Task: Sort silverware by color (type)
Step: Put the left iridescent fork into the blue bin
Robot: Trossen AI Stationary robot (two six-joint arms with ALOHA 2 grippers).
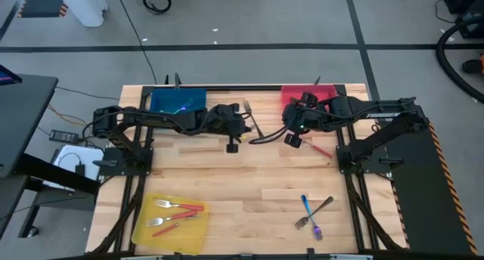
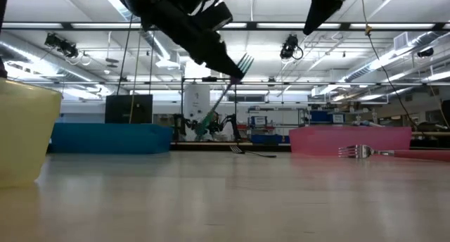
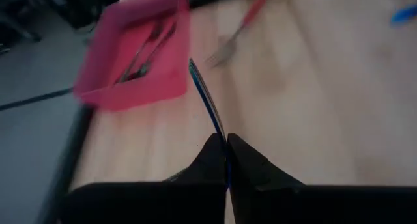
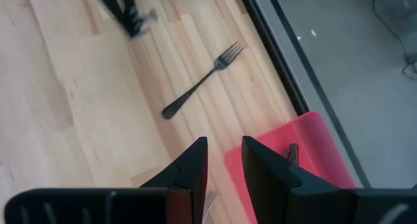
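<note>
The left gripper [image 3: 226,160] is pinching an iridescent blue fork [image 3: 207,101] by one end, fingers pressed together on it, probably so it can be carried to the blue tray [image 1: 178,100] at upper left of the high view. The fork's long axis is running up-left in the left wrist view, free end toward the red tray [image 3: 133,55]. The right gripper [image 4: 223,165] is hovering with fingers apart above a dark fork [image 4: 203,79] lying diagonally, tines upper right

overhead, table-level (facing room), two wrist cameras
</note>
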